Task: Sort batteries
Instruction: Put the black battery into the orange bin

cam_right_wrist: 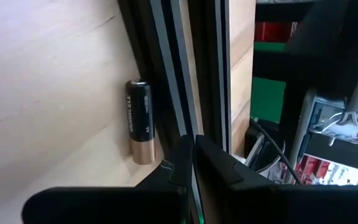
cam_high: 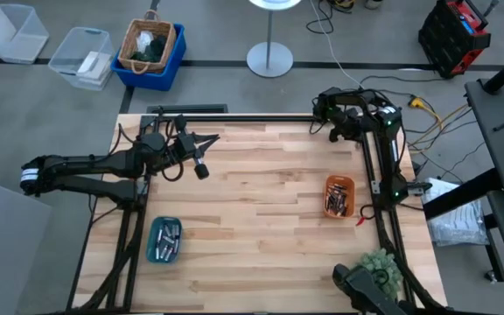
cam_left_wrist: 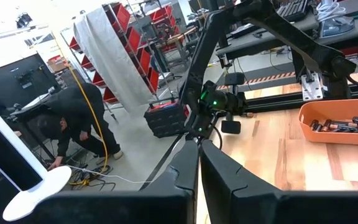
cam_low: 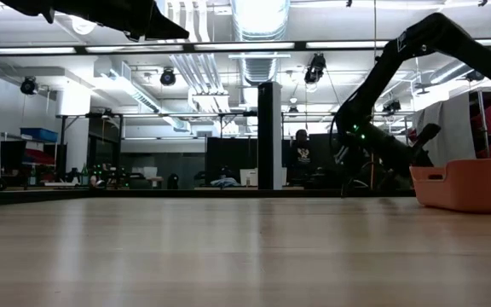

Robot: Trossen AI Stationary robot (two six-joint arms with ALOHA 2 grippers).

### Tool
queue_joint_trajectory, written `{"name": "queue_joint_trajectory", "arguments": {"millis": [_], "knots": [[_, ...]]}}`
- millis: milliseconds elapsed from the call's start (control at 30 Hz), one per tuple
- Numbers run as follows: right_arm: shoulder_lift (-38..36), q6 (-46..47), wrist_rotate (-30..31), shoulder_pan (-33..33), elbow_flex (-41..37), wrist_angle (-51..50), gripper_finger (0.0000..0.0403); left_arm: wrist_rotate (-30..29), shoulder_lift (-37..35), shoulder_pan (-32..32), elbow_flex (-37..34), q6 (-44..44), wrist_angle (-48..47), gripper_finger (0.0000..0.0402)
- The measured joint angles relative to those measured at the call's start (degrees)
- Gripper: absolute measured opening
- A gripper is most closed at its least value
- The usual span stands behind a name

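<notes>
An orange tray [cam_high: 339, 196] on the table's right side holds several batteries [cam_left_wrist: 339, 125]. A teal tray [cam_high: 164, 240] near the front left holds several more [cam_high: 168, 234]. One black and copper battery [cam_right_wrist: 140, 122] lies on its side on the wood, along the dark rail on the table's right side. My right gripper [cam_right_wrist: 192, 149] is shut beside that battery, at the far right corner [cam_high: 329, 122], and touches nothing. My left gripper [cam_left_wrist: 199, 157] is shut, raised above the far left part of the table [cam_high: 210, 140], and points toward the right arm.
A dark frame rail [cam_high: 234, 115] runs along the far edge, and another rail [cam_high: 376, 184] stands close by the orange tray. A green object [cam_high: 380, 266] and a dark device [cam_high: 357, 285] sit at the near right corner. A person [cam_left_wrist: 73, 124] bends over beyond the table.
</notes>
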Motion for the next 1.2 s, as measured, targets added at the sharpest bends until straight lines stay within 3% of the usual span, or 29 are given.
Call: {"name": "queue_joint_trajectory", "arguments": {"millis": [733, 1200], "knots": [[0.0, -1.7, -3.0, 0.03, -0.26, 1.88, 0.0013, -0.01, 0.0, 0.0, 0.0, -0.02, -0.01, 0.0], [-0.22, -1.21, -0.33, 0.19, -2.66, 4.56, 0.0013, 0.0, 0.07, 0.0, 0.0, -0.24, -0.04, 0.0]]}}
